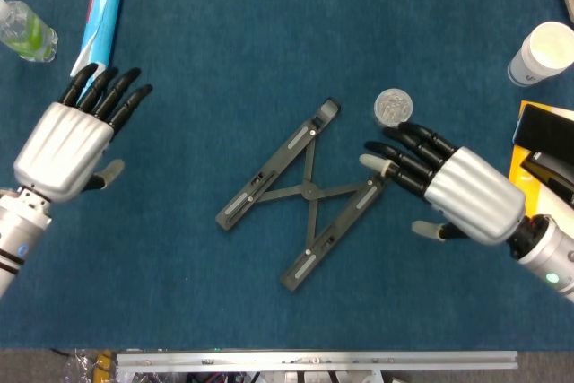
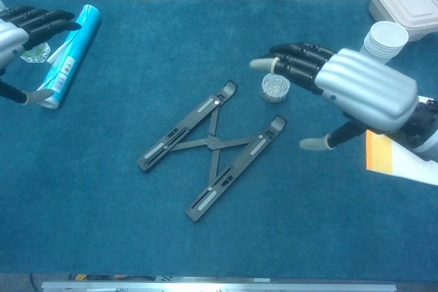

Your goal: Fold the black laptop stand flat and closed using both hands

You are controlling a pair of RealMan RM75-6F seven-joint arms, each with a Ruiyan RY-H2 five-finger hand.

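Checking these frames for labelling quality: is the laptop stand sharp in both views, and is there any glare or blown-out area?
Head view: laptop stand sharp, paper cup slightly blown out. Chest view: stand crisp; right hand shell shows soft highlights, no harsh glare on the table cloth.

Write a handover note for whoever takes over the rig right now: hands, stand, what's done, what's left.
Left hand: open, holds nothing, over the cloth at the table's left, near the blue roll, well away from the stand.
Right hand: open, holds nothing, fingers pointing left near the small clear jar, well above the table; not touching the stand.
Stand: lies flat on the cloth mid-table, rails spread apart with the X cross-links open.
Done: stand is down flat.
Left: bring both hands to the rails and press them together until closed.
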